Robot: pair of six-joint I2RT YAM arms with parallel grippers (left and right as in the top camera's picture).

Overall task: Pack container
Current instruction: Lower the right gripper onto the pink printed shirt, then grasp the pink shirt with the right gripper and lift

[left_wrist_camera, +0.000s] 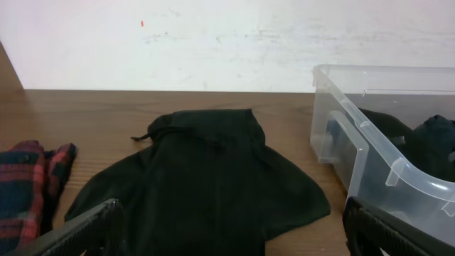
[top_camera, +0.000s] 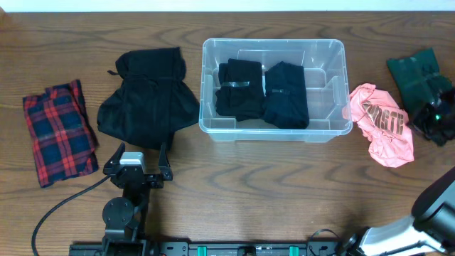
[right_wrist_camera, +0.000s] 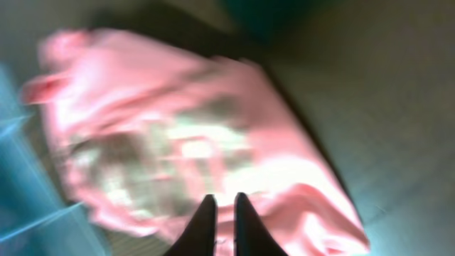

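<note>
Right wrist view is blurring badly: my right gripper (right_wrist_camera: 224, 200) is sitting nearly clenched over the pink shirt (right_wrist_camera: 178, 128), and I can't tell whether it's pinching fabric. My left gripper (top_camera: 143, 151) is hanging released, left of the container (top_camera: 207, 92), which is holding two black folded garments (top_camera: 240, 89).

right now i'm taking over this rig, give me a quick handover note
Left gripper: open, empty, near the table's front edge, facing the loose black garment.
Right gripper: fingers close together, nothing visibly held, over the pink shirt; that view is blurred.
Container: mid-table, with two folded black items side by side inside.
Done: those two are packed.
Left: the loose black garment left of the container, the plaid cloth far left, the pink shirt to its right, the green garment far right.
</note>
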